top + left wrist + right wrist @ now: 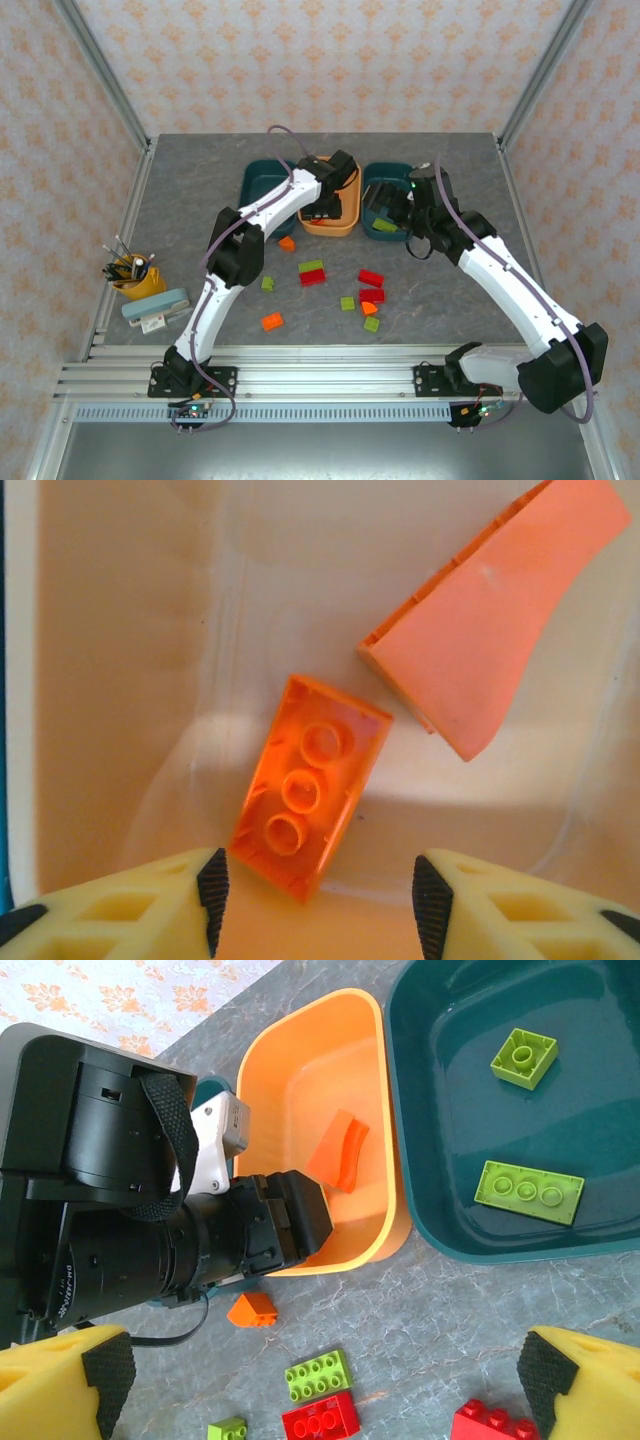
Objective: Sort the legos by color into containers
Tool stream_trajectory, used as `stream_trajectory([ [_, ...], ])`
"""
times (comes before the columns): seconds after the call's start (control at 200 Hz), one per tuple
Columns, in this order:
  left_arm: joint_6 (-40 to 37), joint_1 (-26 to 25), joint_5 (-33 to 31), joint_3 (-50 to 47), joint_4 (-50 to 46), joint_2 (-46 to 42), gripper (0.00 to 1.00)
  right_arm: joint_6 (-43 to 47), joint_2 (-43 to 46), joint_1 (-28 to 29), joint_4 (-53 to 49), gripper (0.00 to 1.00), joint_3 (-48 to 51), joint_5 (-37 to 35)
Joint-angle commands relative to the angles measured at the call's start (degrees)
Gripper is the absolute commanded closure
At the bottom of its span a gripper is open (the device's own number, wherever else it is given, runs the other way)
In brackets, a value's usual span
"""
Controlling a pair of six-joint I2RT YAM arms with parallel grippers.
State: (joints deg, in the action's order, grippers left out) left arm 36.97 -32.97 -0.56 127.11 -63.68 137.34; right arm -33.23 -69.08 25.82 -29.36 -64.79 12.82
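Note:
My left gripper hangs open inside the orange tray, just above an upside-down orange brick lying on the tray floor. An orange wedge lies beside it. My right gripper is open and empty over the table by the right teal tray, which holds two yellow-green bricks. A second teal tray stands left of the orange one. Loose on the table are an orange wedge, four yellow-green bricks, red bricks and another orange brick.
A yellow cup of pens and a pale teal stapler-like object sit at the table's left edge. Metal frame posts stand at the back corners. The left arm's black wrist overhangs the orange tray's near side.

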Motion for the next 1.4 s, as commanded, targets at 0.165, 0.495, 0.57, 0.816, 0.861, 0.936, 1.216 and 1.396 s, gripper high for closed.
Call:
stream_trajectory([
  [0.165, 1.99, 0.44, -0.97, 4.77, -2.44, -4.33, 0.34, 2.21, 0.52, -0.15, -3.84, 0.01, -1.15, -1.74],
  [0.495, 2.04, 0.27, -0.18, 3.92, 1.26, -19.47, 0.22, 5.51, 0.72, 0.59, -13.69, 0.07, -4.52, -4.18],
  [0.57, 0.57, 0.31, -1.05, -0.77, 3.17, -25.64, 0.18, 5.48, 0.88, 1.59, -15.67, 0.08, -5.28, -5.13],
  [0.816, -1.81, 0.51, -1.34, -25.53, 8.21, -48.08, 0.15, 3.93, 0.95, 10.86, -19.13, 0.12, -5.55, -9.44],
  [0.861, -1.37, 0.48, -1.12, -31.27, 9.14, -52.54, 0.15, 3.30, 0.72, 13.00, -19.64, 0.13, -5.14, -9.90],
  [0.936, -0.42, 0.45, -0.53, -41.30, 10.39, -60.04, 0.15, 1.97, -0.16, 16.16, -20.70, 0.17, -4.35, -10.55],
  [1.216, 4.16, 0.48, 2.46, -69.74, 10.54, -83.66, 0.17, -1.95, -5.92, 27.78, -21.00, 0.29, -1.31, -11.72],
  [1.396, 5.57, 0.41, 4.78, -75.58, 8.51, -89.66, 0.17, -9.56, -6.70, 31.08, -25.69, 0.27, 4.08, -11.48],
])
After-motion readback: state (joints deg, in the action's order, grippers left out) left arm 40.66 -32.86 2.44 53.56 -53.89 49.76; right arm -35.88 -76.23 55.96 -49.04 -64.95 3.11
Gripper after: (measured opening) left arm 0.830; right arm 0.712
